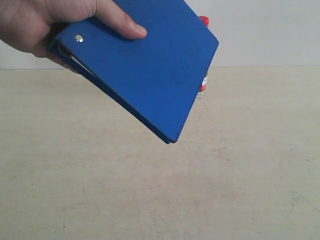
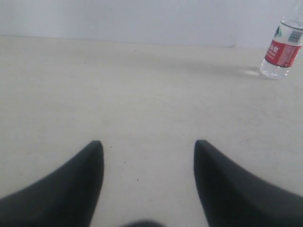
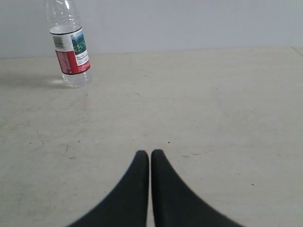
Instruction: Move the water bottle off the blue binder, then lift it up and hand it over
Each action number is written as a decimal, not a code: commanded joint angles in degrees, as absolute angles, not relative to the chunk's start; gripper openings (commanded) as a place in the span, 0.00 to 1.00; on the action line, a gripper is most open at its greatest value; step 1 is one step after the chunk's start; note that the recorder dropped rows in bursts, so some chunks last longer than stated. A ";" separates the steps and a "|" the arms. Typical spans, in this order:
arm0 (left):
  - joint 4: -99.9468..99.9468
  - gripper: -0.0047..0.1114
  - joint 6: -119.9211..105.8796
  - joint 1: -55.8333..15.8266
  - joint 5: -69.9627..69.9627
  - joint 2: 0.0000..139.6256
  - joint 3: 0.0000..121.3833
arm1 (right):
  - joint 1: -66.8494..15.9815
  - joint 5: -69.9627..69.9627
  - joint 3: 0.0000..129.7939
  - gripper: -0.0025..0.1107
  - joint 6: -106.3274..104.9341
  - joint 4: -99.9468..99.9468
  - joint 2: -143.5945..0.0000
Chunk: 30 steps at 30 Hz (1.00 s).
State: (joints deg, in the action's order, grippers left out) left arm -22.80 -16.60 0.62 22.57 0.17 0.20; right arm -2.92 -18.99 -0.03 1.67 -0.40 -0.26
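while one binder [image 1: 150,70] tilts, one bottle [image 3: 70,49] upright

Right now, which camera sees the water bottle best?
Right wrist view: the water bottle shows nearly whole, cap cut off. Left wrist view crops more; exterior view has the blue binder hiding most.

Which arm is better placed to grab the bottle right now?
Left, probably. The left gripper is open, while the right gripper is shut and must open first. The bottle stands off to one side of both, similarly far.
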 commanded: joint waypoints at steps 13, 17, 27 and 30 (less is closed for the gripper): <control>-18.12 0.50 -34.52 -0.05 17.50 0.00 0.00 | -2.92 -18.46 0.00 0.02 1.54 -0.49 0.00; -19.77 0.32 -31.44 -0.05 18.40 0.00 0.00 | -2.92 -18.46 0.00 0.02 1.54 -0.49 0.00; -14.04 0.08 4.86 -0.05 23.35 0.00 0.00 | -2.92 -18.46 0.00 0.02 1.54 -0.49 0.00; 0.00 0.08 18.32 -0.05 22.33 0.00 0.00 | -2.92 -18.46 0.00 0.02 1.54 -0.49 0.00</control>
State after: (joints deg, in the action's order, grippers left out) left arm -7.98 8.54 0.20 22.94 0.17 0.20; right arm -2.92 -18.99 -0.03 1.67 -0.52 -0.26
